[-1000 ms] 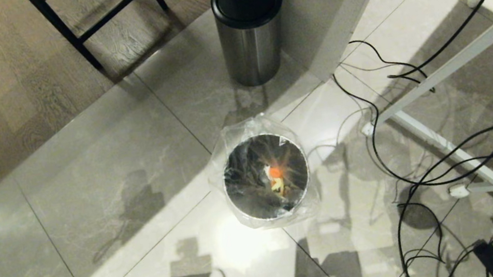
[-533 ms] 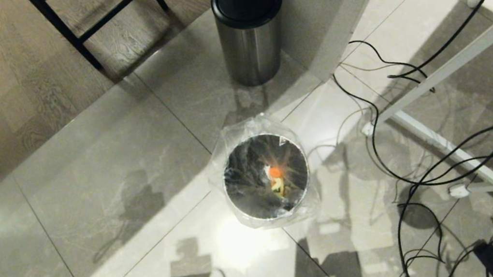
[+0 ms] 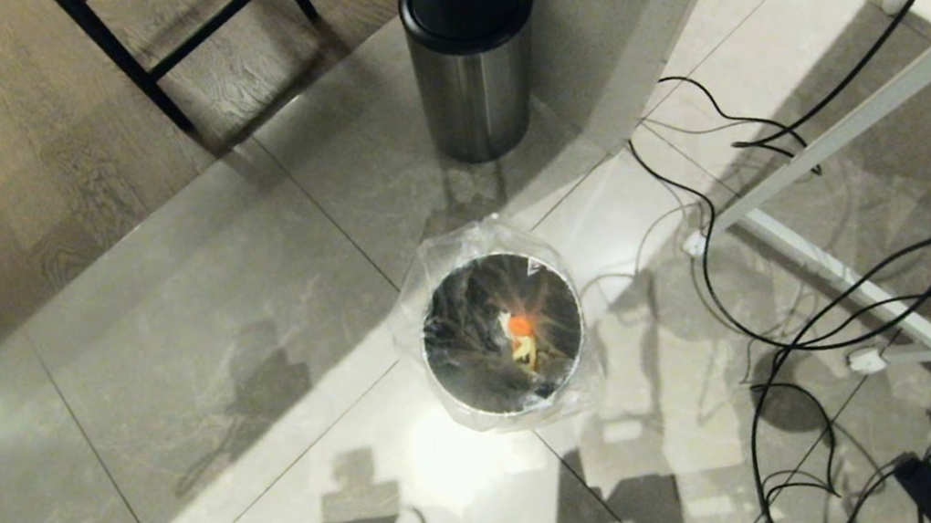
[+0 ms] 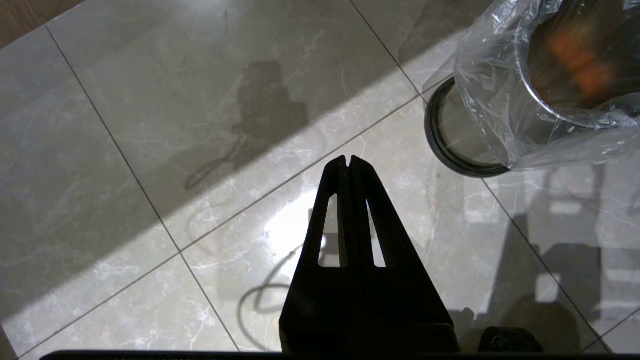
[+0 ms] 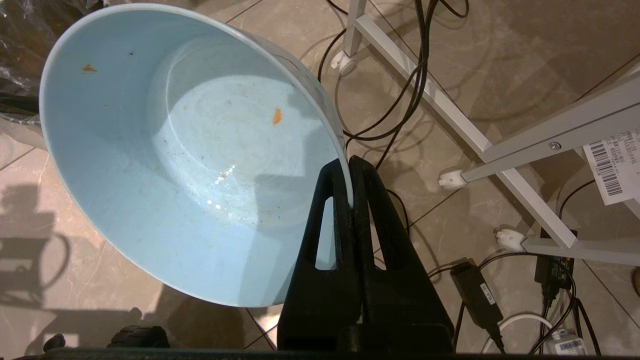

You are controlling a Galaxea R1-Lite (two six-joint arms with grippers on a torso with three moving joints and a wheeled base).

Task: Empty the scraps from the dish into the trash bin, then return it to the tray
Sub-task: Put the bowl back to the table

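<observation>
Right wrist view: the right pincer (image 5: 350, 185) is clamped on the rim of the nearly empty dish (image 5: 165, 150) between 3 and 4 o'clock, a thin hold that could slip on the way back to the tray, while the left pincer (image 4: 348, 162), pressed together, hangs idle near the trash bin (image 4: 505, 115).

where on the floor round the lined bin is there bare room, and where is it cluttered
Bare tile lies on the robot's left of the trash bin, out to the wood floor, and in front of it. To its right, black cables and a white frame crowd the floor. The steel lidded bin stands behind.
</observation>
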